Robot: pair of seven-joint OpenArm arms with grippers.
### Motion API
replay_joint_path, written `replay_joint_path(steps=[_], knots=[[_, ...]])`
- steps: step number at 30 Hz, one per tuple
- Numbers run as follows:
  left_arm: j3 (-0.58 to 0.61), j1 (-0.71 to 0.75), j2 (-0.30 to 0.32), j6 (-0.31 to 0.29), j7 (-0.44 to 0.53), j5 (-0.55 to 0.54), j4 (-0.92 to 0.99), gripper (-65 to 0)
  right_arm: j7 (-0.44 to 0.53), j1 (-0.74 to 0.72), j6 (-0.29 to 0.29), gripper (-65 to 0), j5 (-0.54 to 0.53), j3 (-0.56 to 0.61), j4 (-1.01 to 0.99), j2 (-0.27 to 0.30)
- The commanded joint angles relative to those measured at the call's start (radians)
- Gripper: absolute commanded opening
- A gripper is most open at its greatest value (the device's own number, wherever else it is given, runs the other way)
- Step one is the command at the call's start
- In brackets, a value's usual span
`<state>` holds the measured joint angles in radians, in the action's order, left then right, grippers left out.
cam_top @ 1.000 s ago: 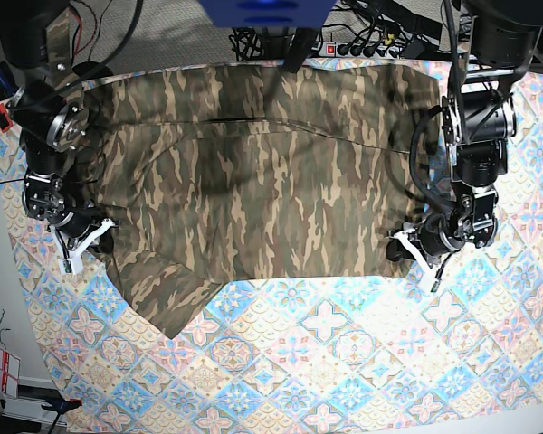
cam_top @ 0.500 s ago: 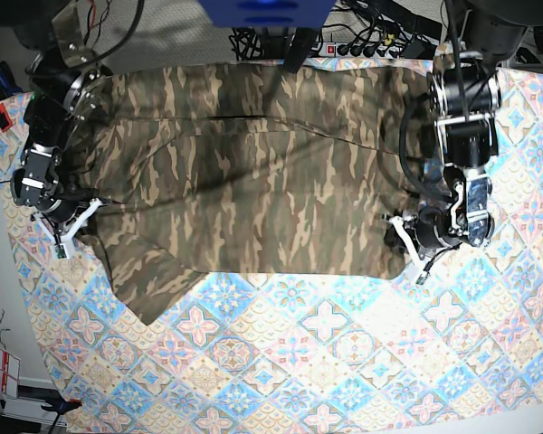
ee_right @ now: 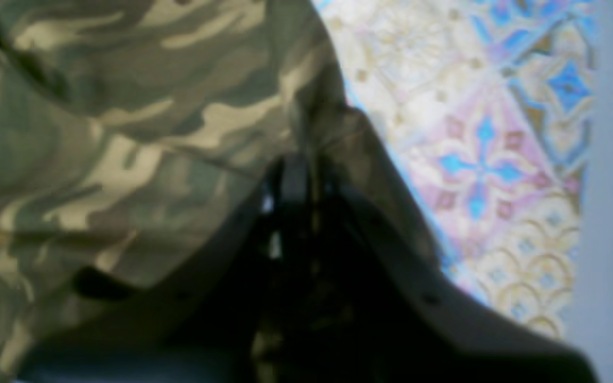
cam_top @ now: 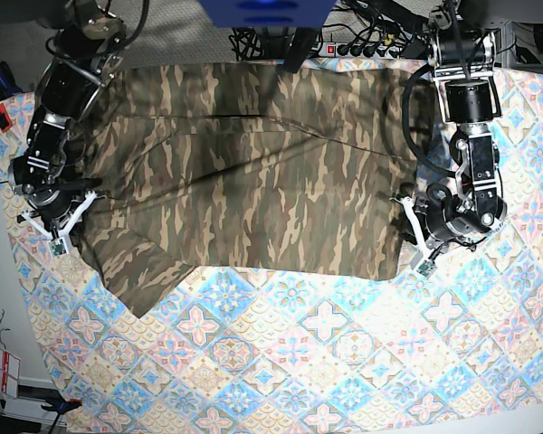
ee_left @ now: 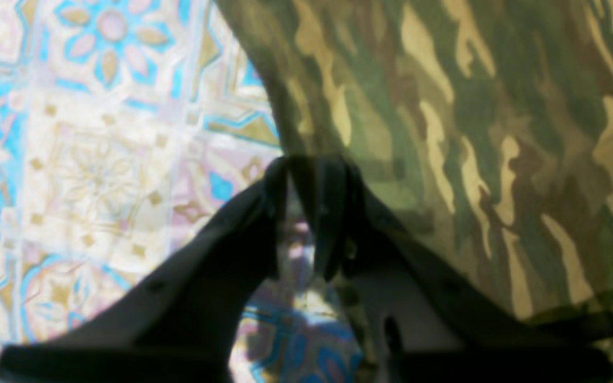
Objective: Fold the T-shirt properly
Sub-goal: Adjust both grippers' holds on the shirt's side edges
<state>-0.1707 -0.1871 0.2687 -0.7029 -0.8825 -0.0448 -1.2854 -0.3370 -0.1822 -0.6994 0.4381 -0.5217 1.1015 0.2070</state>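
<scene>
In the base view I can see the T-shirt spread wide across the patterned tablecloth, its far edge toward the top and a loose flap slanting down at the lower left. The left gripper is over on the right, at the shirt's right-hand edge, low down. The right gripper is across from it, over the shirt's left edge, above that slanting flap.

From the left wrist, the shirt's border runs down right between the two dark fingertips, tiles to one side and camouflage to the other. The jaws stand a little apart, with a strip of the edge showing in the gap; whether they've got a grip on it, I can't tell.

From the right wrist, the jaws are drawn in close together, a narrow ridge of the shirt pinched between them. Fabric lies on both sides of the tips, and past its edge come the tiles and a grey surface.
</scene>
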Motion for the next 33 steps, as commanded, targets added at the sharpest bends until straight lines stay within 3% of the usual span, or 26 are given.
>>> replay_joint_path(steps=[1, 9, 12, 15, 18, 24, 28, 33], knots=[[-0.011, -0.013, 0.011, 0.005, 0.018, -0.013, -0.023, -56.5, 0.016, -0.010, 0.005, -63.9, -0.012, -0.002, 0.030, 0.010], [-0.102, -0.030, 0.005, 0.005, 0.026, -0.004, -0.044, -54.2, 0.016, 0.011, 0.005, -63.9, -0.012, -0.002, 0.039, 0.004], [-0.102, -0.073, 0.004, 0.005, 0.026, -0.002, -0.030, -44.4, 0.016, 0.011, 0.005, -63.9, -0.012, 0.002, 0.039, 0.002], [-0.099, -0.134, 0.004, 0.005, 0.027, -0.002, 0.039, -30.0, 0.011, 0.011, 0.005, -63.9, -0.011, 0.005, 0.038, 0.002], [-0.094, -0.197, 0.004, 0.005, 0.055, -0.002, 0.157, -21.8, -0.026, 0.011, 0.005, -63.9, -0.011, 0.005, 0.045, 0.002], [-0.086, -0.302, 0.004, 0.005, 0.250, 0.000, 0.488, -24.1, -0.034, 0.011, 0.005, -63.9, -0.009, 0.005, 0.047, 0.002], [0.006, -0.357, 0.004, 0.005, 0.359, 0.000, 0.660, -24.1, -0.035, 0.011, 0.005, -63.9, -0.008, 0.005, 0.047, 0.002], [0.030, -0.414, -0.015, 0.005, 0.494, -0.002, 0.850, -23.7, -0.035, 0.011, 0.005, -63.9, -0.008, 0.005, 0.047, 0.002]])
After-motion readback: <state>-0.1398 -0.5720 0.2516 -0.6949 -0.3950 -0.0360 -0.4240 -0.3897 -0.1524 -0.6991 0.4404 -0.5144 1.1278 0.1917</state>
